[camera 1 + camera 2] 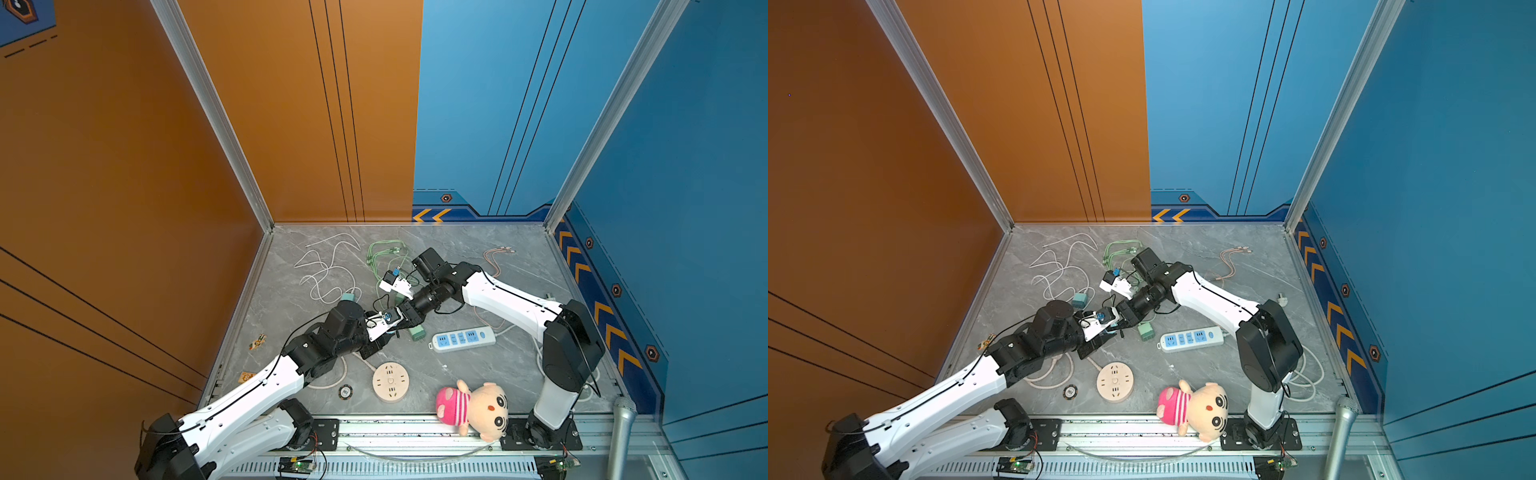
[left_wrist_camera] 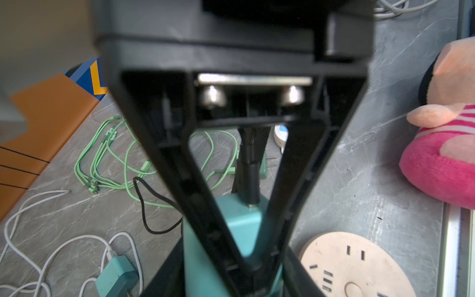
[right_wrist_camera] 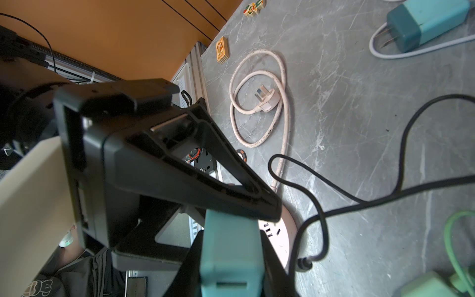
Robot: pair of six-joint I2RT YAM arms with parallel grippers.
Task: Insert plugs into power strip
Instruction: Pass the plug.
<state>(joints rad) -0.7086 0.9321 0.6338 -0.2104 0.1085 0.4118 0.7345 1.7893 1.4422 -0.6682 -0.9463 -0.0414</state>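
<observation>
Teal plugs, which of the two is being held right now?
The teal plug clamped in the right gripper at mid-table. The other teal plug lies loose on the table beside the left arm, trailing a white cable.

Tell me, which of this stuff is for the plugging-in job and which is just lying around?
For the job: held teal plug, loose teal plug, mint plug, white power strip, round socket board.
Lying about: plush doll, microphone, poker chip, two small tiles.

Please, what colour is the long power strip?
Power strip: white, blue sockets; best in a top view.
</observation>
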